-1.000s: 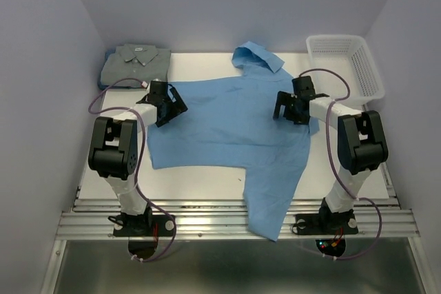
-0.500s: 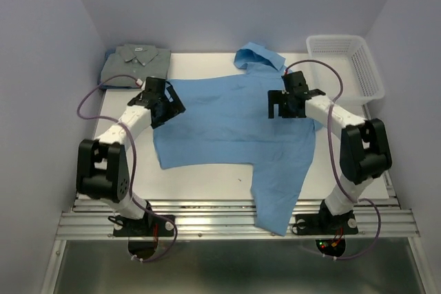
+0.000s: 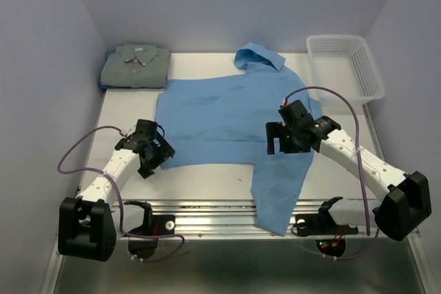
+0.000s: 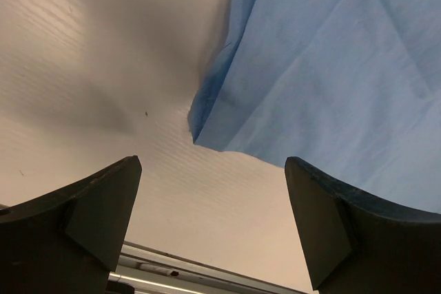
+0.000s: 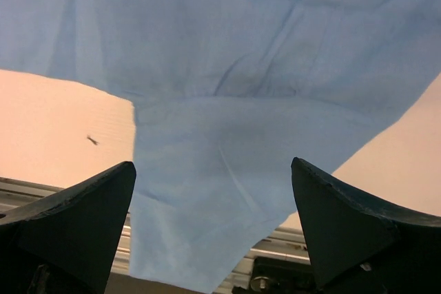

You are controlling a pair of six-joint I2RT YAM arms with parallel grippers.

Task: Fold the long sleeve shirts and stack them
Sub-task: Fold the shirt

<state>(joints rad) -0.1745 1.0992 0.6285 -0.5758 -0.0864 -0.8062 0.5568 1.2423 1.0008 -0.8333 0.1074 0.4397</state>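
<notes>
Top external view: the light sky-blue collared cloth shirt point(image 3: 220, 111) lies spread flat, with one sleeve crossing the white table point(image 3: 207, 178) edge; the right wrist view shows its end. Left gripper point(image 3: 155, 156), fingers apart, hovers low, with the hem corner just ahead. Right gripper point(image 3: 286, 144), fingers apart, hangs over the sleeve root. The folded grey-green collared shirt point(image 3: 136, 67) lies well beyond the left gripper.

Top cam high, facing down; wrist cams close, low; all share blue shirt point(image 3: 220, 115).
</notes>
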